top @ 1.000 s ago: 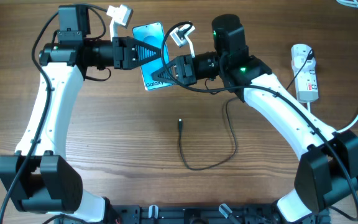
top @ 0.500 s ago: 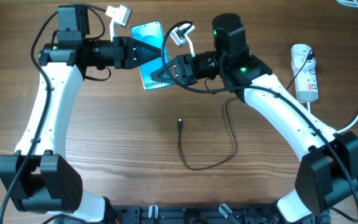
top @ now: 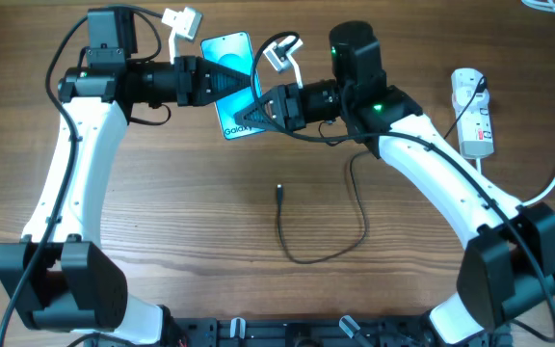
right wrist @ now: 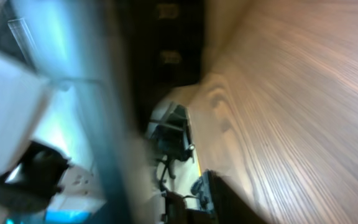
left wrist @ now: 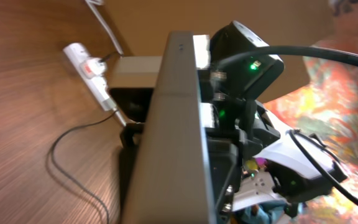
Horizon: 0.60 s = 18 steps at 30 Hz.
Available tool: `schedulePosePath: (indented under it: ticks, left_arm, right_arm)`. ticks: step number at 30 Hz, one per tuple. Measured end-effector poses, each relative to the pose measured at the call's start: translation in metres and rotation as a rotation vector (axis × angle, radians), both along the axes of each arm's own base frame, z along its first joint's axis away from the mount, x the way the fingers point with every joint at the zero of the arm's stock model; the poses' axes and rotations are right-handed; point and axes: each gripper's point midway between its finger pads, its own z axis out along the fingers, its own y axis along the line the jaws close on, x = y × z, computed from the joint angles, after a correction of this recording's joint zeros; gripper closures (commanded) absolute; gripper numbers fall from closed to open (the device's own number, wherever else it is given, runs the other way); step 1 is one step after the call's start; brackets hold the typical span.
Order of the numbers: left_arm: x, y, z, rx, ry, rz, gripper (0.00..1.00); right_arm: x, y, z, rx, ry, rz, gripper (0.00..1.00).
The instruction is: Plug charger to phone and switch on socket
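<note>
Overhead, phone (top: 227, 50) screen shows; left-wrist, edge-on.

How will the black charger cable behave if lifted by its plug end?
Probably floppy: the charger cable lies in a loose loop, so it would likely droop and trail. Its small plug looks light and may swing.

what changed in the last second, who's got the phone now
The left gripper closed on the phone, which shifted slightly up-left in the overhead view. The right gripper seems to have spread its jaws, letting go. The charger and socket lie unmoved.
</note>
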Motion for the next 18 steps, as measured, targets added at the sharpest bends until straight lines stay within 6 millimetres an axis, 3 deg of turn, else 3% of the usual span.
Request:
schedulePosePath:
  ticks: [1, 3, 11, 18]
  left_arm:
    - [0.001, 0.002, -0.003, 0.023, 0.011, 0.019, 0.96]
    - [0.003, 0.004, -0.011, 0.07, 0.036, 0.053, 0.96]
    - [0.006, 0.033, -0.075, 0.423, 0.226, 0.253, 0.96]
    - [0.0, 0.058, -0.106, 0.623, 0.302, 0.334, 0.96]
  right_arm:
    - [0.003, -0.001, -0.007, -0.017, 0.014, -0.02, 0.09]
    - [0.01, -0.002, -0.014, -0.042, 0.035, -0.058, 0.0]
    - [0.031, -0.01, -0.038, -0.146, 0.054, -0.198, 0.0]
    - [0.04, -0.047, -0.104, -0.469, 0.174, -0.411, 0.0]
